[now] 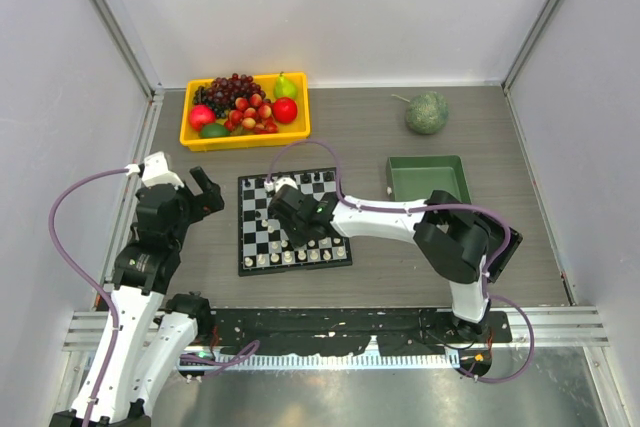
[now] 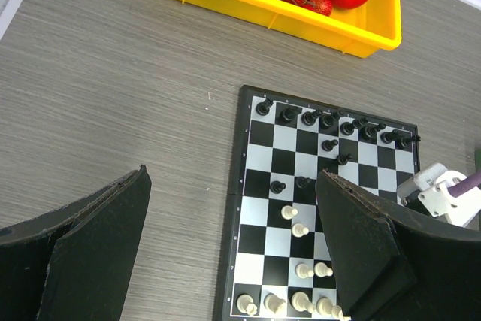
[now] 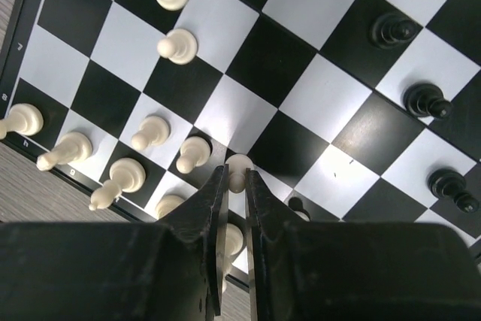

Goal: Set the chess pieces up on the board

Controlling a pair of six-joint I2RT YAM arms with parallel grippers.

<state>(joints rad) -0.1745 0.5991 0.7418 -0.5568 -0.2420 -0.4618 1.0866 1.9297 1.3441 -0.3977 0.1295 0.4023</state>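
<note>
Pinching white piece (image 3: pixel 239 169), prob., R jaws low over board (image 3: pixel 325 95).

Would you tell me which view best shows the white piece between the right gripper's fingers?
The right wrist view: the white piece sits close up between the right gripper's fingers. From the top, the gripper hides it; in the left wrist view, a left finger covers that spot.
</note>
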